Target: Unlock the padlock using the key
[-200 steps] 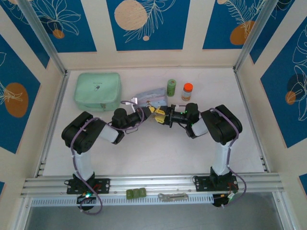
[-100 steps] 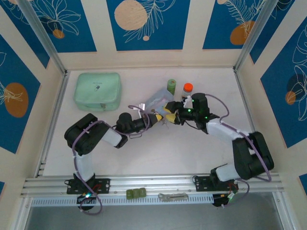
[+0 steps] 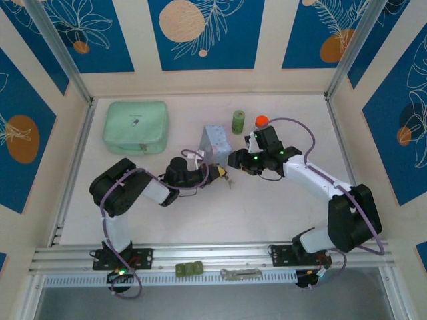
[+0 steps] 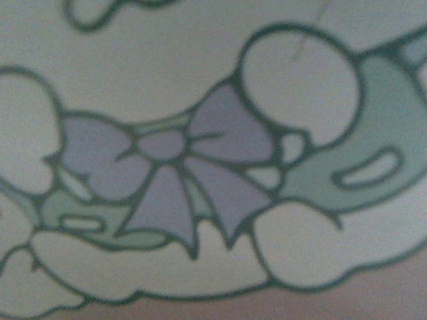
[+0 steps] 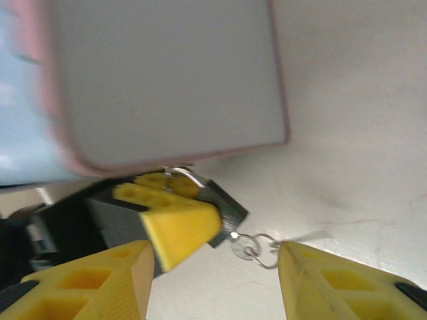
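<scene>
In the right wrist view the small dark padlock [image 5: 225, 205] with its thin silver shackle is pinched between the yellow fingers [image 5: 175, 225] of my left gripper [image 3: 218, 173], which is shut on it. The silvery key [image 5: 243, 245] sticks out of the padlock's bottom, with its ring [image 5: 265, 250] hanging free. My right gripper [image 5: 213, 270] is open, one finger on each side of the key and neither pad closed on it. From above, my right gripper [image 3: 234, 162] faces the left one at mid table. The left wrist view is a blurred close-up of the tin's bow print [image 4: 167, 167].
The pale blue tin [image 3: 215, 141] stands on edge just behind both grippers. A green tube [image 3: 238, 121] and an orange-capped bottle [image 3: 261, 120] stand behind it. A mint green case [image 3: 135, 125] lies at the back left. Small parts [image 3: 189, 269] rest on the front rail.
The right arm has stretched out from its folded pose and its jaws have opened off the key. The tin has tipped up from lying flat onto its edge. The left gripper keeps the padlock.
</scene>
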Action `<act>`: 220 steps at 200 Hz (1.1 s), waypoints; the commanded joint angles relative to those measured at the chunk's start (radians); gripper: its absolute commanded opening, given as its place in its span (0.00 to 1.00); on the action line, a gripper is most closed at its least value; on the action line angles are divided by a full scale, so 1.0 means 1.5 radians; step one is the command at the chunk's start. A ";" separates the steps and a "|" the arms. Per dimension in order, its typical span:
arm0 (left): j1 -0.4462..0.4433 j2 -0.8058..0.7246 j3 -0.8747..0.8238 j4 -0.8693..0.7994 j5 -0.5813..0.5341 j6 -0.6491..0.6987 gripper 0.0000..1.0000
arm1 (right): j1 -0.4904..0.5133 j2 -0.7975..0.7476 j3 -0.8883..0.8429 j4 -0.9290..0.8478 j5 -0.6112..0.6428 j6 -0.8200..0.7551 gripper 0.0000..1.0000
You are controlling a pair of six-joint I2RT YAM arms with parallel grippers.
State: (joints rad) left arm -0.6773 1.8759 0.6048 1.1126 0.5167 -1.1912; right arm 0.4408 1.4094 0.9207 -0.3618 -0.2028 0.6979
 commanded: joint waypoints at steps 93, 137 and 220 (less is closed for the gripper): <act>0.010 -0.213 0.093 -0.438 -0.012 0.280 0.00 | -0.034 -0.040 -0.035 0.009 0.009 -0.006 0.56; 0.008 -0.196 0.099 -0.457 -0.016 0.296 0.00 | -0.047 -0.053 -0.070 0.019 -0.010 0.015 0.56; -0.009 -0.147 0.124 -0.529 -0.079 0.355 0.00 | -0.048 -0.076 -0.097 0.019 0.002 0.027 0.56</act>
State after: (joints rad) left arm -0.6720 1.6257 0.7597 0.3302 0.4484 -0.7002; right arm 0.3714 1.3178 0.7761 -0.3283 -0.1921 0.7258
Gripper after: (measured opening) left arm 0.105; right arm 0.561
